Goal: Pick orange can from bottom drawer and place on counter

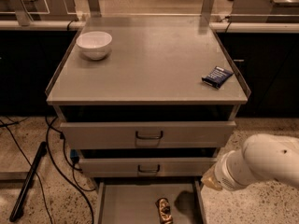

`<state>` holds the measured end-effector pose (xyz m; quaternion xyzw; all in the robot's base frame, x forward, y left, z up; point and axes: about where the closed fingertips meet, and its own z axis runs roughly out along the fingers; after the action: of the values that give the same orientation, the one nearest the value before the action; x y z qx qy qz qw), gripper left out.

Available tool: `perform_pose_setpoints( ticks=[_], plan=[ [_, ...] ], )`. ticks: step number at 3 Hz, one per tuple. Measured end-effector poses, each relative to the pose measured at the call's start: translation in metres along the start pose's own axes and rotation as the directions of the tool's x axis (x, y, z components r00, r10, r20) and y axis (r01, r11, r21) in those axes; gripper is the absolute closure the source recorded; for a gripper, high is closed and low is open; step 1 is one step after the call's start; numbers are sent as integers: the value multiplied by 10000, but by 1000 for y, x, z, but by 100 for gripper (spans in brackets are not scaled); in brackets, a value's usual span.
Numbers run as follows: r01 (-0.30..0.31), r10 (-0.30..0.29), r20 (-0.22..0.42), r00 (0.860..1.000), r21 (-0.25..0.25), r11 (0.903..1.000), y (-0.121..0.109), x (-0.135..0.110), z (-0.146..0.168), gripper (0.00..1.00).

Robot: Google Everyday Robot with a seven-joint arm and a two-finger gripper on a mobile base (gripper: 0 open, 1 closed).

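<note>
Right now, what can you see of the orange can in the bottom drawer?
The orange can is small, orange-brown and gold with dark mottling, shiny like metal. It lies on its side on the bare floor of the open bottom drawer, right of the middle, pointing front to back, its near end at the picture's lower edge. Only the floor touches it. The gripper is in view; the arm shows to the right, apart from the can.
</note>
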<state>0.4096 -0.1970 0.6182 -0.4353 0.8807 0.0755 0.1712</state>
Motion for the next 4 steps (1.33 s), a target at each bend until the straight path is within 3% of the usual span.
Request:
perform_pose_setpoints(
  ticks=[2,3,4],
  plan=[
    [-810,739,948,9928,735,9940,-26,64,94,100],
    [-1046,982,945,9907,650,9924,-33,92,160,100],
    [-1045,981,944,9907,651,9924,-33,92,160,100]
  ],
)
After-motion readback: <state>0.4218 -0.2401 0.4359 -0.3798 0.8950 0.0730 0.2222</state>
